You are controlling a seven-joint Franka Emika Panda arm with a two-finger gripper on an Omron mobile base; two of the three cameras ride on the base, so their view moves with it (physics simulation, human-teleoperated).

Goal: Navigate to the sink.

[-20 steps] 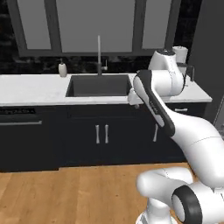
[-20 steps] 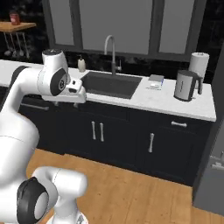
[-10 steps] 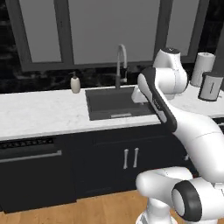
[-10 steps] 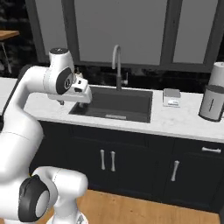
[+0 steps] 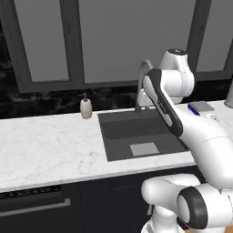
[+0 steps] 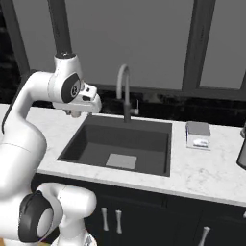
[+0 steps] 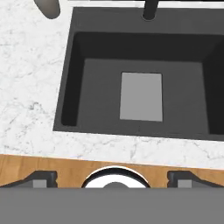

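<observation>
The sink is a dark grey recessed basin in the white marble counter, straight ahead of the base. Its arched grey faucet rises at the back rim; in the left base view the arm covers part of the faucet. My gripper hangs above the basin's near-left corner, pointing down. From the hand, the sink lies below with a pale grey square drain plate in its floor. The fingertips stand wide apart, open, with nothing between them.
A small beige soap dispenser stands on the counter left of the basin. A grey box with a blue edge lies to the right of it, with a dark appliance at the right edge. Dark cabinets run below.
The whole picture has shifted: the base has driven closer, so the sink and counter look much larger and sit straight ahead. The arm keeps its pose.
</observation>
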